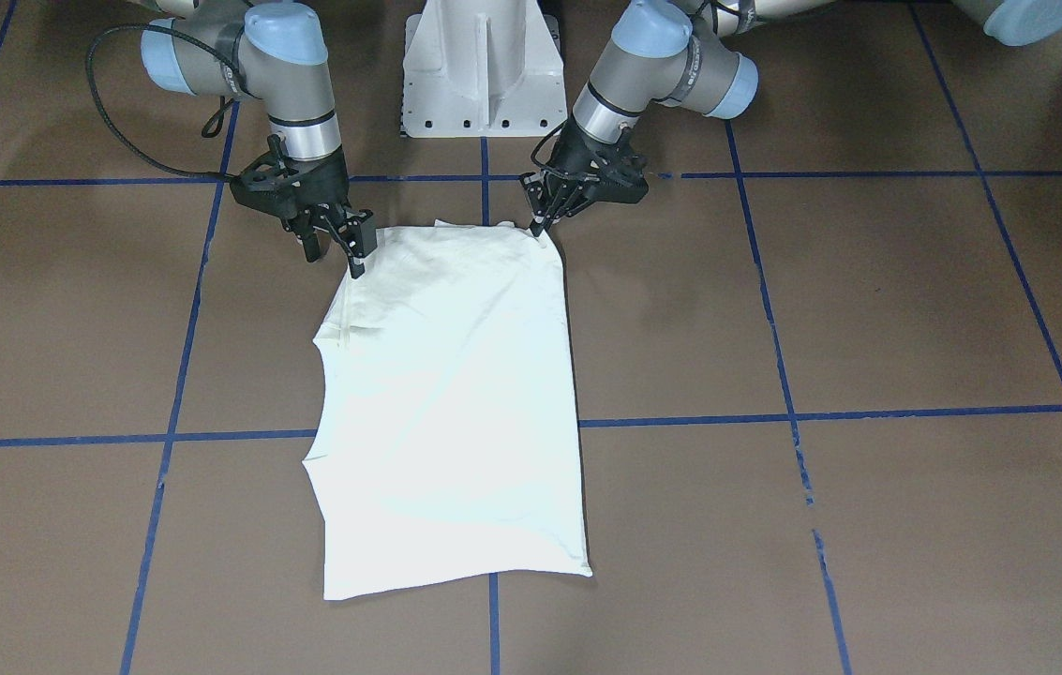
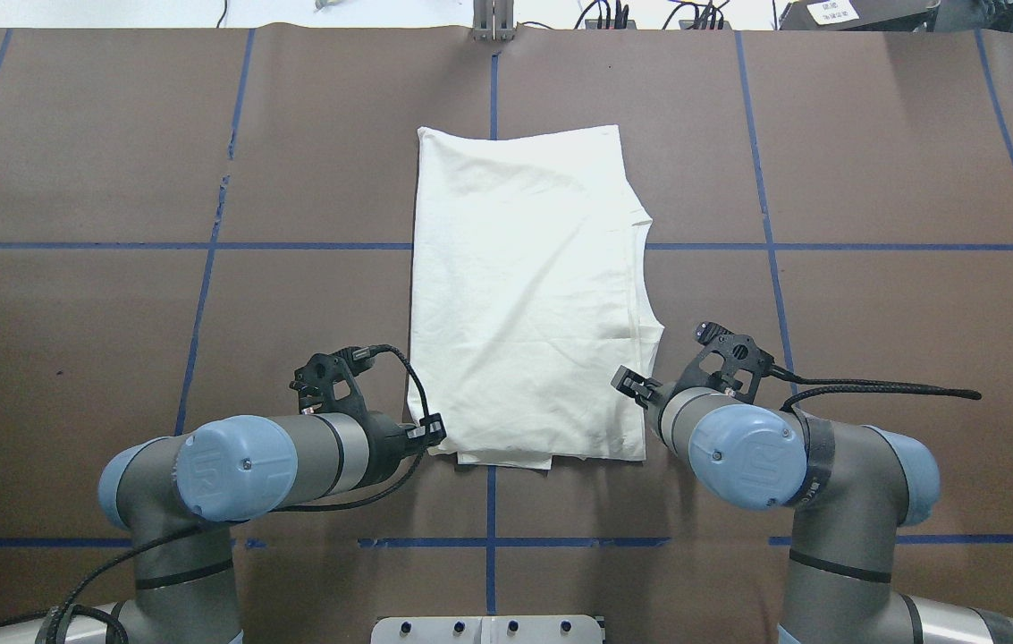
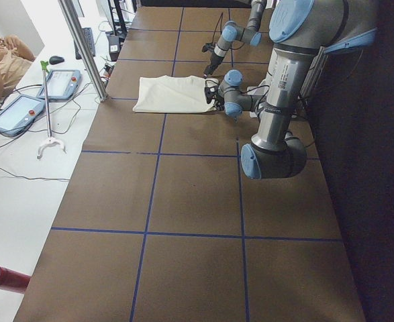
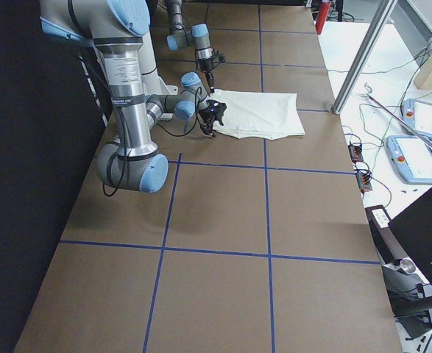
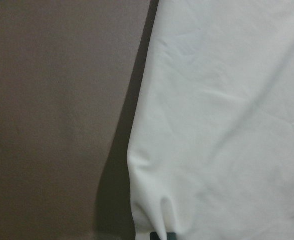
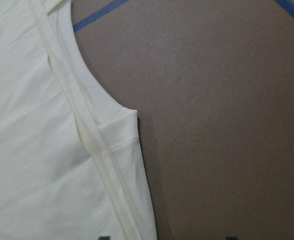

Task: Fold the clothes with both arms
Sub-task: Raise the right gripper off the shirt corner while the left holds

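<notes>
The clothes are one cream shirt [image 1: 456,394] [image 2: 524,295], folded into a long rectangle with its plain side up, flat on the brown table. My left gripper [image 1: 538,223] [image 2: 431,431] is at the shirt's near corner, fingers together on puckered cloth [image 5: 152,200]. My right gripper [image 1: 336,251] [image 2: 636,386] stands open at the other near corner. Its two fingertips straddle the shirt's edge [image 6: 136,165], close to the neckline seam. Both arms lean in from the robot's side.
The white pedestal base [image 1: 484,66] stands just behind the grippers. Blue tape lines [image 2: 490,510] cross the table. A black cable [image 2: 882,389] trails from the right wrist. Beyond the far edge are a metal post [image 3: 82,47], teach pendants [image 3: 59,84] and a seated person [image 3: 2,60].
</notes>
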